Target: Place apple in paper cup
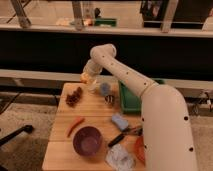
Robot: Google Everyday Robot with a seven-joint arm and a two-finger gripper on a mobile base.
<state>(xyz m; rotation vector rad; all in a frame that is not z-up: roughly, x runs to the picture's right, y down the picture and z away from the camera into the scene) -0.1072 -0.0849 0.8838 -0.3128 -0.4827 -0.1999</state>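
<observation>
The apple (84,77), small and yellow-orange, sits at the tip of my gripper (86,76), held above the far left part of the wooden table (95,112). The gripper hangs from the white arm (125,75) that reaches in from the right. The paper cup (93,86), small and pale, stands on the table just below and to the right of the apple, close to the gripper. The apple is outside the cup.
A dark red cluster (74,96), a red-orange chili (75,125) and a purple bowl (87,141) lie on the left and front. A blue-grey object (104,88), a dark can (109,99), a green tray (127,100), a blue sponge (119,121) and a black-handled tool (122,136) lie on the right.
</observation>
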